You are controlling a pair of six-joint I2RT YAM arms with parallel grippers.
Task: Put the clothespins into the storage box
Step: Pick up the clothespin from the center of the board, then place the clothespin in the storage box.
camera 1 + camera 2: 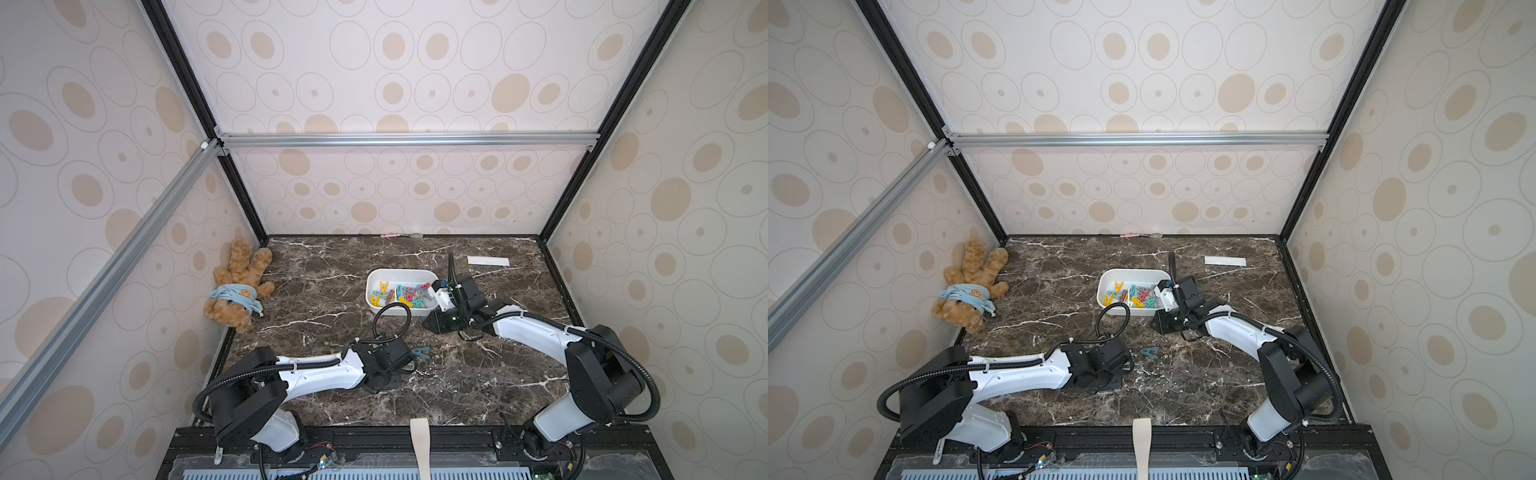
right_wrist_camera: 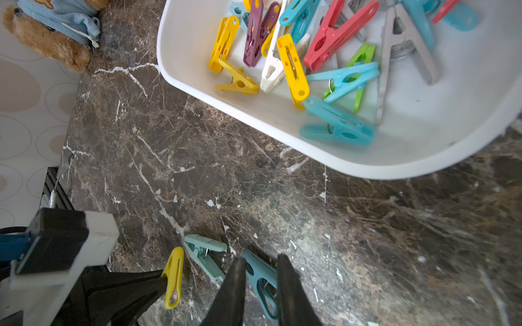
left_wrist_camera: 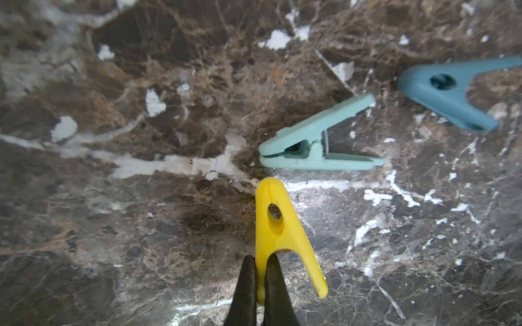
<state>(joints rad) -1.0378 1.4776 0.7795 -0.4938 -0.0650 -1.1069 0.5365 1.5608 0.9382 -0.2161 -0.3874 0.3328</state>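
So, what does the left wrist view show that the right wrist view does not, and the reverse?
Only the left wrist view shows the grip closely: the left gripper pinches one leg of the yellow clothespin. Only the right wrist view shows the storage box holding many clothespins, the teddy bear, and the right gripper, its jaws apart. Both show the left gripper on the yellow clothespin, with the mint clothespin and the teal clothespin lying on the marble table.

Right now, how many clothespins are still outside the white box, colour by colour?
yellow clothespin, pinched in the left end effector: 1
pale mint clothespin: 1
darker teal clothespin: 1
Total: 3
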